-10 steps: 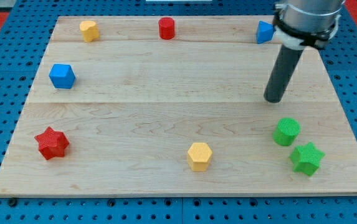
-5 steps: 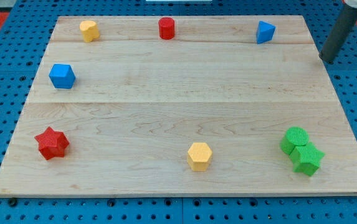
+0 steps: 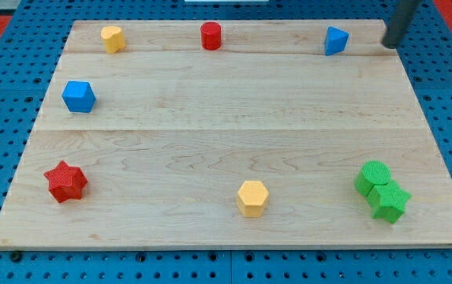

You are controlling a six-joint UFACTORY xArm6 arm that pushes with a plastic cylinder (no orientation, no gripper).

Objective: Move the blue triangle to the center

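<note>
Blue triangle [image 3: 335, 40] near the bench's [image 3: 210, 102] top right corner, apart from my tip [image 3: 389, 44], which sits just to its right at the right edge. No hand to open or close: only a bare rod. Green cylinder [image 3: 372, 176] touching green star [image 3: 389, 202] at bottom right.

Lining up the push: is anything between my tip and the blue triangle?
No. In the camera view my tip sits at the board's top-right corner, to the right of the blue triangle, with only bare board between them.
</note>
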